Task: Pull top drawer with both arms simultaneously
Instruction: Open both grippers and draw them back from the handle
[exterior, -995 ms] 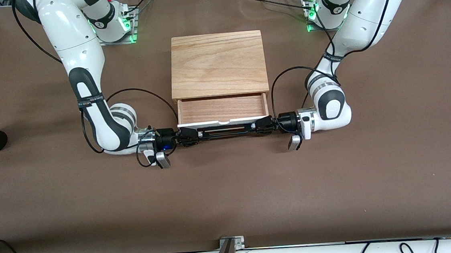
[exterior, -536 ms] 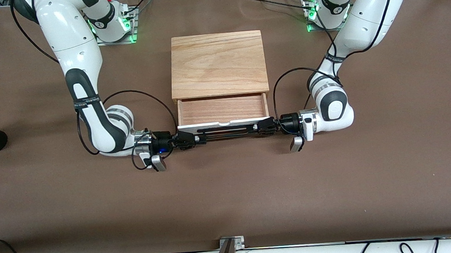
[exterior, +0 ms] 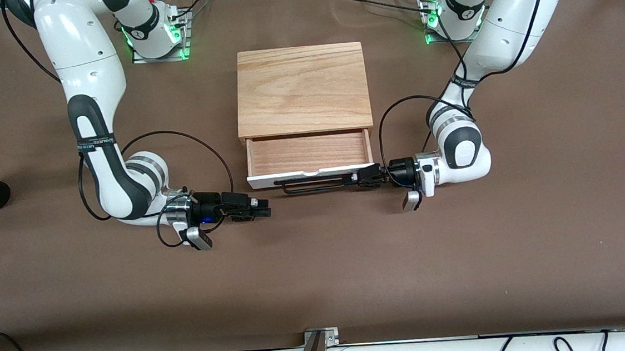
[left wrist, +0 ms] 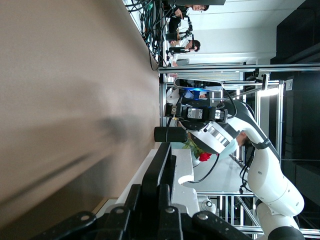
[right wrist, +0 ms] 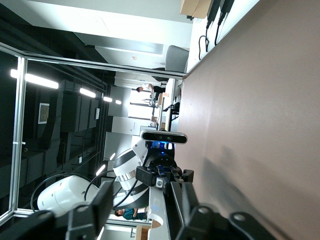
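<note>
The top drawer (exterior: 308, 152) stands pulled out of the oak box (exterior: 302, 88), mid-counter (exterior: 354, 278). The left tool (exterior: 365, 176) is clenched on the handle (exterior: 313, 183). The right tool (exterior: 262, 208) sits apart from the handle, fingers spread, nothing between them.

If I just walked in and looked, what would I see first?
Probably the wooden box in the middle of the brown table, with its top drawer pulled open toward the camera. The left hand pinches one end of the drawer's black handle. The right hand is off the handle, over the table toward the right arm's end.
</note>
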Action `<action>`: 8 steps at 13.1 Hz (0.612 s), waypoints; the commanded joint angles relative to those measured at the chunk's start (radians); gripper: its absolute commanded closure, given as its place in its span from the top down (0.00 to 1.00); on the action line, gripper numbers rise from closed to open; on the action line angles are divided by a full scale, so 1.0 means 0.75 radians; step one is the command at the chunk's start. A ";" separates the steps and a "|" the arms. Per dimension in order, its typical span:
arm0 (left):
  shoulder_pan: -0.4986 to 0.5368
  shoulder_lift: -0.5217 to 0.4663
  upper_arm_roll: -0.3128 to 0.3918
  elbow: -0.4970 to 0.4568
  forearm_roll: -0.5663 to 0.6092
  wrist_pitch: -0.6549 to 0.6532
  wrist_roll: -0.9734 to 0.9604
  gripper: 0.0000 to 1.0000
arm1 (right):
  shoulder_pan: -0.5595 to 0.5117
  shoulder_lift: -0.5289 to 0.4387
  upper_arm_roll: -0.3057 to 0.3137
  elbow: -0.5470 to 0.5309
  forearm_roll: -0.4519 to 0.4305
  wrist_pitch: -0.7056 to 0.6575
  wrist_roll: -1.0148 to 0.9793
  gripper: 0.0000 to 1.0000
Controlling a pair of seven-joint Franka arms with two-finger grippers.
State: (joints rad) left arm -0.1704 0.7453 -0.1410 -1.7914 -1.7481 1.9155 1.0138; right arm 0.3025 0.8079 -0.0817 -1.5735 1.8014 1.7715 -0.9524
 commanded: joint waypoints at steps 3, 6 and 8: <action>0.012 0.013 0.082 0.028 0.044 0.031 0.029 1.00 | -0.007 -0.026 -0.026 0.001 -0.090 -0.010 0.016 1.00; 0.023 -0.020 0.082 0.028 0.083 0.031 0.002 1.00 | -0.009 -0.032 -0.073 0.054 -0.197 -0.012 0.016 1.00; 0.061 -0.108 0.086 0.012 0.219 0.031 -0.128 1.00 | -0.009 -0.050 -0.108 0.061 -0.252 -0.014 0.081 1.00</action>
State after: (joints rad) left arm -0.1520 0.7334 -0.0768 -1.7707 -1.6735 1.9343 0.9955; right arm 0.2991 0.7906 -0.1418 -1.5362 1.6607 1.7714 -0.9410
